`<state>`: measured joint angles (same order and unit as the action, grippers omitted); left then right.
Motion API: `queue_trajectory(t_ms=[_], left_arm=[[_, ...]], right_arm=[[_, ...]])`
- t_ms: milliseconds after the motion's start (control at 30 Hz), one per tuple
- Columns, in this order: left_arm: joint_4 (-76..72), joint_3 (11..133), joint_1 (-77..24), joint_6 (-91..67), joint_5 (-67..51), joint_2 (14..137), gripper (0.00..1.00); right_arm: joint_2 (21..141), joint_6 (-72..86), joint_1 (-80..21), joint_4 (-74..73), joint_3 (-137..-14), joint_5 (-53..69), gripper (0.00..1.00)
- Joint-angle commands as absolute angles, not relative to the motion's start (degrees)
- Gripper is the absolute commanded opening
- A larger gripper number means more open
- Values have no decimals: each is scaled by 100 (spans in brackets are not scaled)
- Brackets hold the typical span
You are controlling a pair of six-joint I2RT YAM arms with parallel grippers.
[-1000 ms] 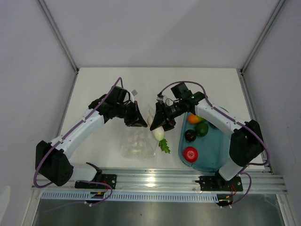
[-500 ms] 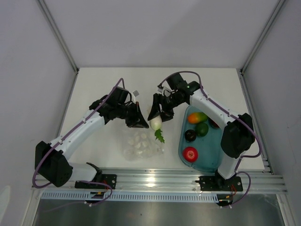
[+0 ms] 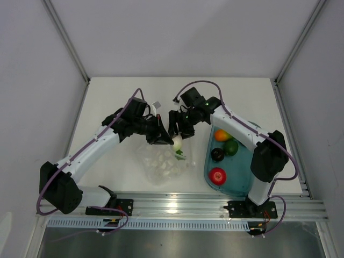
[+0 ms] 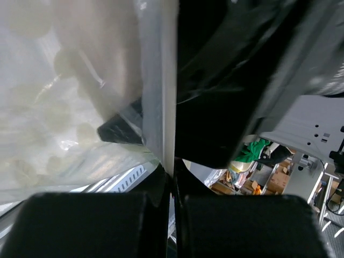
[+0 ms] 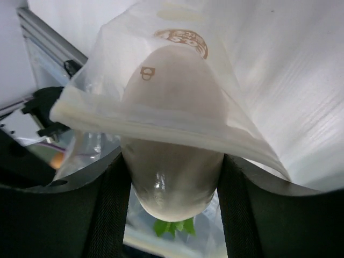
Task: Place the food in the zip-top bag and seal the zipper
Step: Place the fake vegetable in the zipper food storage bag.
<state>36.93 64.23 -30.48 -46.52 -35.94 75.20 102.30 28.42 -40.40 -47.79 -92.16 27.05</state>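
Observation:
My left gripper (image 3: pixel 160 137) (image 4: pixel 173 171) is shut on the mouth edge of the clear zip-top bag (image 3: pixel 163 164) (image 4: pixel 64 107), pinching the zipper (image 4: pixel 159 91) and holding that edge up. The white radish (image 3: pixel 177 143) (image 5: pixel 171 177) with its green top (image 5: pixel 173 227) sits between the fingers (image 5: pixel 105 215) of my right gripper (image 3: pixel 179 135) (image 5: pixel 172 185), which is shut on it. The bag's mouth edge (image 5: pixel 161 124) drapes over the radish, whose far end shows through the film. More food lies in the tray: a red tomato (image 3: pixel 217 175), a dark purple piece (image 3: pixel 217 154), a green piece (image 3: pixel 231 147) and an orange-yellow piece (image 3: pixel 222 134).
The translucent teal oval tray (image 3: pixel 243 171) stands to the right of the bag, under my right arm. A metal rail (image 3: pixel 177 204) runs along the table's near edge. White walls close in the table on the left, right and back.
My right gripper has lowered the radish into the bag's mouth. The bag's mouth edge has lifted and now lies over the radish. The left gripper stayed shut.

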Motion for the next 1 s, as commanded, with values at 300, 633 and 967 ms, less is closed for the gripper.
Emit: queue_trajectory(t_ms=[300, 633, 967], left_arm=[[3208, 6240, -3094, -4939, -3982, 7190, 1], [3182, 6082, -3094, -4948, -3894, 7075, 1], [3234, 6038, -3076, -4878, -3858, 7066, 1]], right_arm=[[9651, 2400, -4315, -4579, -8833, 2039, 57], [9282, 2356, -4324, -4685, -8754, 2083, 94], [8773, 2400, -4088, -5053, -9166, 1126, 89]])
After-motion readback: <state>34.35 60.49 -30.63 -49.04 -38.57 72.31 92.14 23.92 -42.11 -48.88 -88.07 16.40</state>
